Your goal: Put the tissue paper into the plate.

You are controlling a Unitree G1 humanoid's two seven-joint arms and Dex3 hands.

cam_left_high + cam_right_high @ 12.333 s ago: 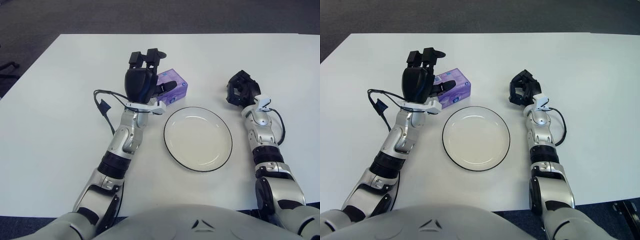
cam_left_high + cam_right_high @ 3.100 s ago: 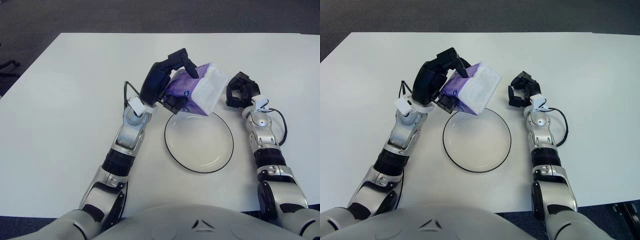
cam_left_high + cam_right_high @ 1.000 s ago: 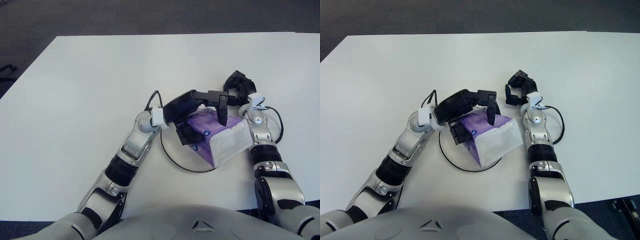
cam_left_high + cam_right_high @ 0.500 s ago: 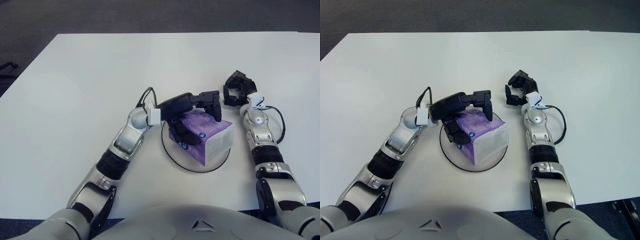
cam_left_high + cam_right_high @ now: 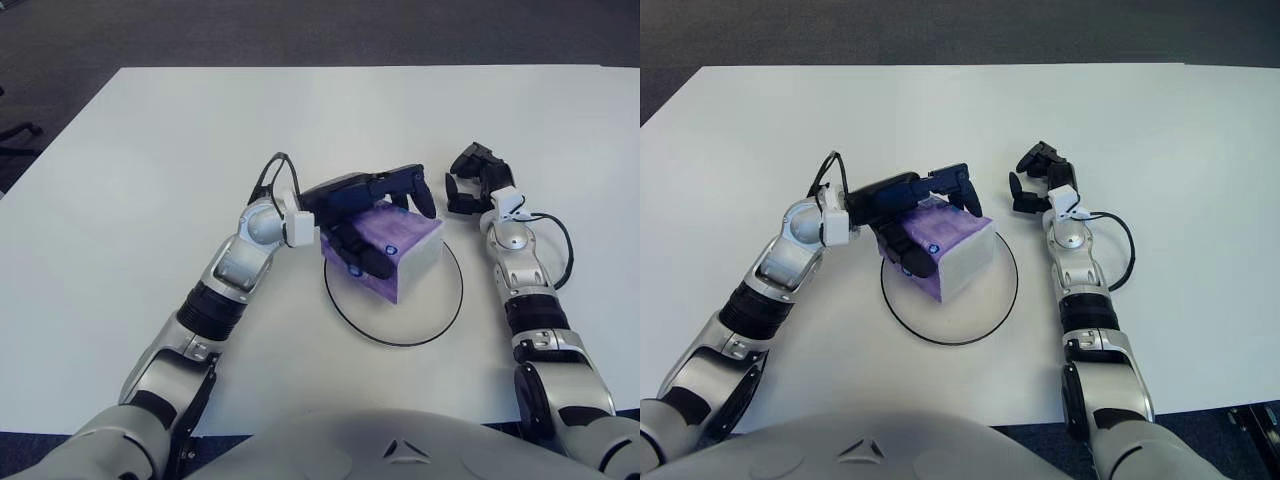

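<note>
A purple tissue pack (image 5: 400,252) with a white end lies tilted on the left half of the white, black-rimmed plate (image 5: 405,342). My left hand (image 5: 385,228) reaches in from the left and is shut on the pack. Its fingers (image 5: 412,190) lie over the top edge and its thumb presses the near left side. The hand hides the pack's far left corner. My right hand (image 5: 470,185) shows beside the plate's far right rim with curled fingers and holds nothing.
The white table (image 5: 150,150) spreads wide on all sides of the plate. A black cable (image 5: 268,170) loops up from my left wrist. Dark floor lies beyond the table's far edge (image 5: 350,68).
My left hand has drawn the tissue pack leftward and a little farther away across the plate. The pack now sits over the plate's left half. The right hand has stayed put.
</note>
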